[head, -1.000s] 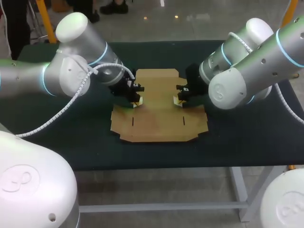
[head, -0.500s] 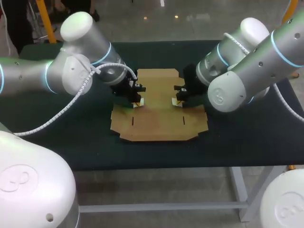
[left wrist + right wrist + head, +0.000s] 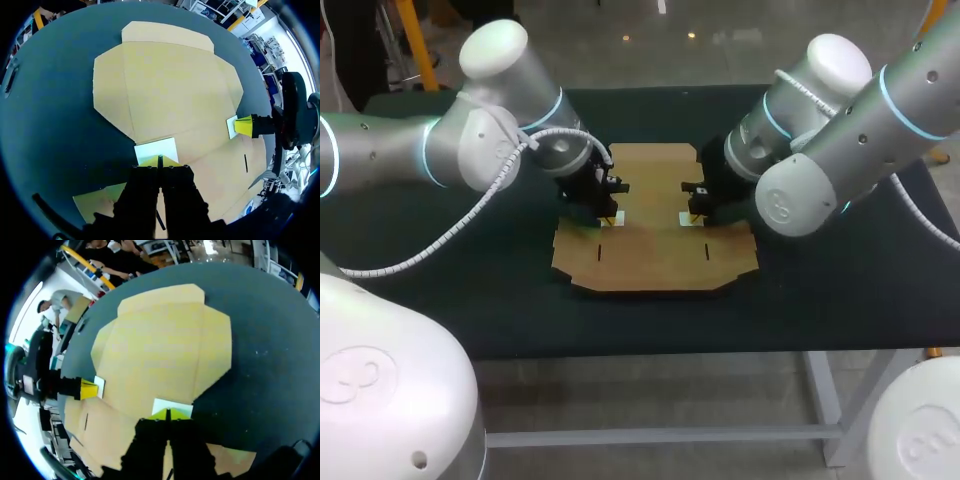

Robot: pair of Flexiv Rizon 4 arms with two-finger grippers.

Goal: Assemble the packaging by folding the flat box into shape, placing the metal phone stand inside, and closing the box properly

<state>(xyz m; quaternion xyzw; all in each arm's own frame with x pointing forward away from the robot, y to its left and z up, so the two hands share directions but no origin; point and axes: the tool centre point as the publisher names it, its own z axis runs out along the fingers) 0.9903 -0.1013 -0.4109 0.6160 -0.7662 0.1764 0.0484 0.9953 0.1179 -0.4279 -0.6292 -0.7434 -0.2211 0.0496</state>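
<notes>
Flat box [image 3: 655, 240] lies unfolded; my left gripper [image 3: 612, 215] rests at its nine o'clock, my right gripper [image 3: 688, 216] at three, both with fingers together.

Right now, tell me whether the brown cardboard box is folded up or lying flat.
Flat. The brown cardboard box lies unfolded on the dark table, its large panels spread out, the two small side flaps folded inward and no wall folded up.

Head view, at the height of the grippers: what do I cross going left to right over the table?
Left arm → left gripper → bare middle of the flat box → right gripper → right arm.
</notes>
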